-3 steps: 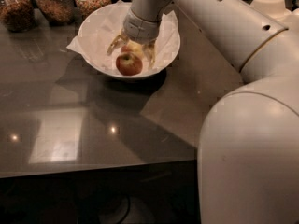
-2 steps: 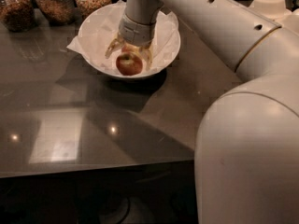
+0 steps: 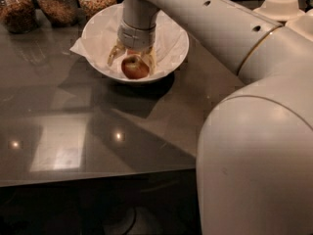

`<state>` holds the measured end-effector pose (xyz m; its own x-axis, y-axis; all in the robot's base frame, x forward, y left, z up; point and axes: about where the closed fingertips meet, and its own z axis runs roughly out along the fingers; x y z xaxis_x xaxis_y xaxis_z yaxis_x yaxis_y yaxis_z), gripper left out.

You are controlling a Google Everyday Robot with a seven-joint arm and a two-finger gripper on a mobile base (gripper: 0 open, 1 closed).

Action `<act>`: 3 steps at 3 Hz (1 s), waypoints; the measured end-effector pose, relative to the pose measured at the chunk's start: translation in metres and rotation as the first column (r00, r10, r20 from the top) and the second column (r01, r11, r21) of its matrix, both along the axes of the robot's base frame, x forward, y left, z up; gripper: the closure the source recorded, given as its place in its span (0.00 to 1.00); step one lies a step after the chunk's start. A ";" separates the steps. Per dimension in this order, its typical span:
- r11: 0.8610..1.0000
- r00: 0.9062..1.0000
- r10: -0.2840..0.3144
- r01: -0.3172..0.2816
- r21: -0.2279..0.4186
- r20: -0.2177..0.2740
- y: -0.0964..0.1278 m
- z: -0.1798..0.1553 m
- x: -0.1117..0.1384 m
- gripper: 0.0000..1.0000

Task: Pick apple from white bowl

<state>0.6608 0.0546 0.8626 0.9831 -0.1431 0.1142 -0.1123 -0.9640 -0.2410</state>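
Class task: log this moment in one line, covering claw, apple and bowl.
claw: down in white bowl, at apple | apple: in bowl, on paper liner | lift: not yet

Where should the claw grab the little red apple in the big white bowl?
Across its round middle, coming straight down from above. The small red round apple sits low in the wide white paper-lined bowl, whose rim blocks a sideways approach. The claw hangs right over it, open, one finger on each side.
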 end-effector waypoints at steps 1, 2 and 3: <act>1.000 1.000 0.004 -0.004 -0.012 0.002 0.000 -0.002 -0.001 0.49; 1.000 1.000 0.005 -0.005 -0.014 0.003 0.000 -0.001 -0.002 0.73; 1.000 1.000 0.007 -0.006 -0.018 0.006 0.000 0.001 -0.004 0.96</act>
<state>0.6571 0.0543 0.8637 0.9833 -0.1345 0.1225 -0.1046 -0.9690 -0.2238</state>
